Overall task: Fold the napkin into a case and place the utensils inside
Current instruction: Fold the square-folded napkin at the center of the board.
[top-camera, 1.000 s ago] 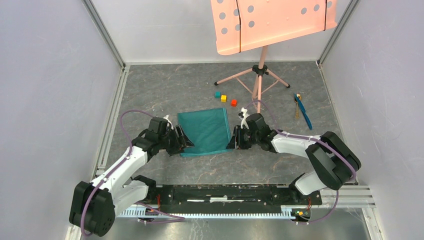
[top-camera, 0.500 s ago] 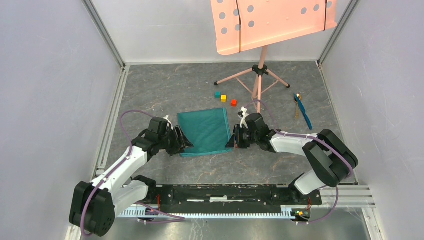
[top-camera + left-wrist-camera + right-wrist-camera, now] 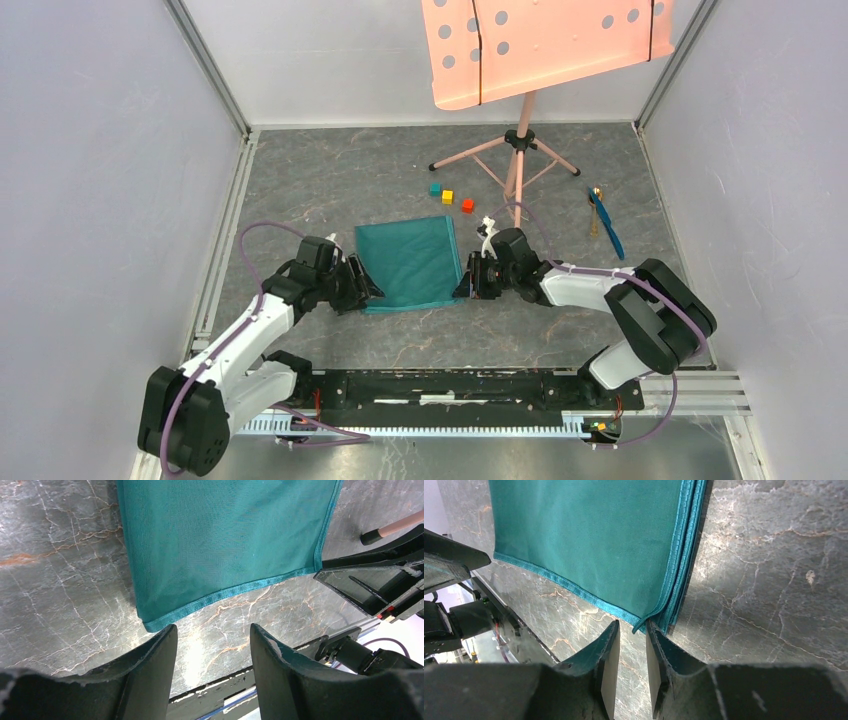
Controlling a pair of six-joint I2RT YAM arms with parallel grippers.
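Observation:
The teal-green napkin (image 3: 412, 264) lies folded in layers on the marble table, between my two grippers. My left gripper (image 3: 368, 288) is at its near-left corner. In the left wrist view that gripper (image 3: 213, 630) stands open over bare table, with the napkin (image 3: 220, 545) corner just beyond one fingertip. My right gripper (image 3: 465, 283) is at the near-right corner. In the right wrist view its jaws (image 3: 632, 625) are a narrow gap apart, and the napkin's (image 3: 589, 540) curled top corner sits at their tips. The utensils, a blue piece (image 3: 607, 228) and a golden spoon (image 3: 596, 193), lie far right.
Three small cubes, teal (image 3: 435, 188), yellow (image 3: 447, 196) and red (image 3: 467, 205), sit behind the napkin. A pink music stand (image 3: 516, 165) has its tripod feet at the back and its perforated tray (image 3: 545, 40) overhead. Walls enclose the table on three sides.
The right arm has stayed at the napkin's corner and its jaws stand narrower. The left jaws have narrowed a little. The napkin has not moved.

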